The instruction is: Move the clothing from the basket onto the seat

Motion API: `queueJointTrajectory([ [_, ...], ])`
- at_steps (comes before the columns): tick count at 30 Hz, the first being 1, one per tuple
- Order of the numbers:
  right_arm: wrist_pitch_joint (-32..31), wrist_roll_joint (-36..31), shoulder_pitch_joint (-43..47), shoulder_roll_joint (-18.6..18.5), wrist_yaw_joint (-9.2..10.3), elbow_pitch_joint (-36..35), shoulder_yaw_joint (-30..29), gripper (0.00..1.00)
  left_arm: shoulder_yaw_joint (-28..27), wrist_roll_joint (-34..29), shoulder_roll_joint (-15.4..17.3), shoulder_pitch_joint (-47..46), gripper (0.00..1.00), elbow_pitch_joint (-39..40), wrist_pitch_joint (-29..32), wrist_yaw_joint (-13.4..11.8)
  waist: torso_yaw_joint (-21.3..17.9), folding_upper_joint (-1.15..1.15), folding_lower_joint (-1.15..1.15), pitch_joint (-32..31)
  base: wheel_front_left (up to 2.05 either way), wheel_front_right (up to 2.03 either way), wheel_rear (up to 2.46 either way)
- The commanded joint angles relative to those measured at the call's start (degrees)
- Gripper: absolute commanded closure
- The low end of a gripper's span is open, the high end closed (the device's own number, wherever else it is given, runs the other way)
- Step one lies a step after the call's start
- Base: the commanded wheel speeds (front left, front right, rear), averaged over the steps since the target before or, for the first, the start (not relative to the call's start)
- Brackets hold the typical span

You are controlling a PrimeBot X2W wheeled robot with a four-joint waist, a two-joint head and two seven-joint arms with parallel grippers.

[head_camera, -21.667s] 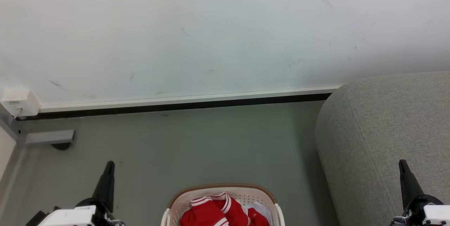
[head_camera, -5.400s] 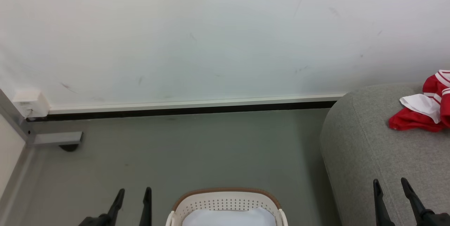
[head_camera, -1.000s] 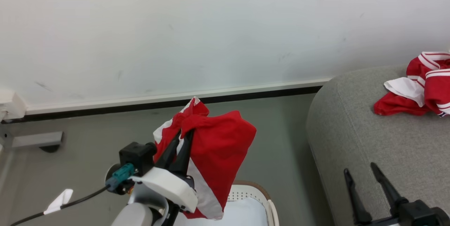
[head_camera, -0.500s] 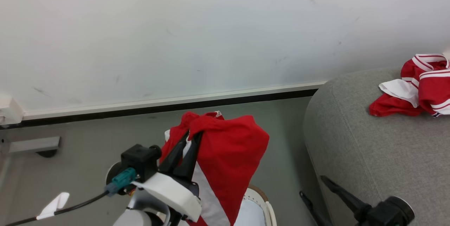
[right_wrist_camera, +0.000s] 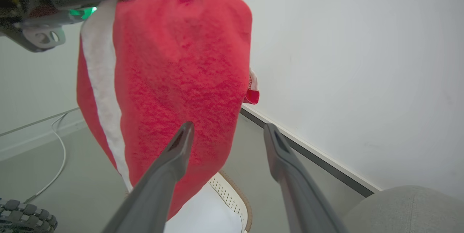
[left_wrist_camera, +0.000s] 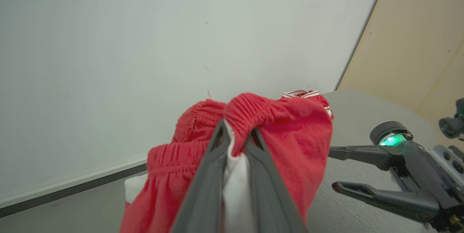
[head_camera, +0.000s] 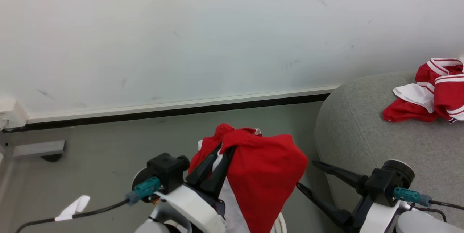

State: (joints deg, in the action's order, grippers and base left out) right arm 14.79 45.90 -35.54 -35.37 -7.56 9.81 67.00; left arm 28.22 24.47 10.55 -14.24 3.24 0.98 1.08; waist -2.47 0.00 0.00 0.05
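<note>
My left gripper [head_camera: 225, 148] is shut on a bunched fold of red clothing [head_camera: 268, 178] with a white panel, which hangs in the air above the basket [right_wrist_camera: 235, 196]. In the left wrist view the gripper [left_wrist_camera: 237, 137] pinches the elastic edge of the clothing [left_wrist_camera: 290, 128]. My right gripper [head_camera: 307, 174] stands open just right of the hanging cloth, fingers pointing left at it. Its own view shows the gripper [right_wrist_camera: 227, 127] with nothing between the fingers and the clothing [right_wrist_camera: 174, 62] close ahead on the left. The grey seat [head_camera: 362, 135] is at the right.
A second red and white garment [head_camera: 431, 95] lies on the seat's far right. A white liner [right_wrist_camera: 206, 211] lies in the basket. The wall and dark baseboard [head_camera: 181, 109] run behind. A cable with a white tag [head_camera: 72, 207] trails at lower left.
My left gripper has carried the red clothing rightward, toward the seat. My right gripper has swung round from pointing up the picture to pointing left at the cloth.
</note>
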Motion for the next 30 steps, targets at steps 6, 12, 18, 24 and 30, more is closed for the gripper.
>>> queueJointTrajectory([
  [6, 0.36, 2.14, -6.64, 2.22, 0.14, 2.87, 5.77, 0.0, 1.33, 1.52, -0.59, -0.64, 1.0, 0.56, 0.82, 1.43, 0.98, 0.0, 0.0, -0.1, 0.0, 0.0, 0.0],
  [12, -3.64, 1.27, -5.36, 7.47, 0.14, 2.22, 6.36, 0.0, 3.0, 2.22, -1.71, -1.54, 1.0, -0.36, 1.14, 2.31, 2.47, 0.0, 0.0, -0.34, 0.0, 0.0, 0.0],
  [18, -6.32, 0.73, -2.82, 11.67, 0.14, 2.21, 6.37, 0.0, 3.64, 2.67, -2.46, -2.41, 1.0, -1.46, 0.7, 2.5, 3.42, 0.0, 0.0, -0.41, 0.0, 0.0, 0.0],
  [24, -3.89, 1.17, -2.13, 14.04, 0.14, 4.32, 6.36, 1.0, 3.77, 2.81, -2.19, -2.54, 1.0, -1.88, 0.71, 2.27, 3.71, 0.0, 0.0, -0.32, 0.0, 0.0, 0.0],
  [30, -0.41, 3.73, -3.94, 14.05, 0.14, 6.55, 6.35, 1.0, 3.57, 2.8, -1.52, -2.05, 1.0, -2.47, 0.63, 1.83, 3.38, 0.0, 0.0, -0.14, 0.0, 0.0, 0.0],
])
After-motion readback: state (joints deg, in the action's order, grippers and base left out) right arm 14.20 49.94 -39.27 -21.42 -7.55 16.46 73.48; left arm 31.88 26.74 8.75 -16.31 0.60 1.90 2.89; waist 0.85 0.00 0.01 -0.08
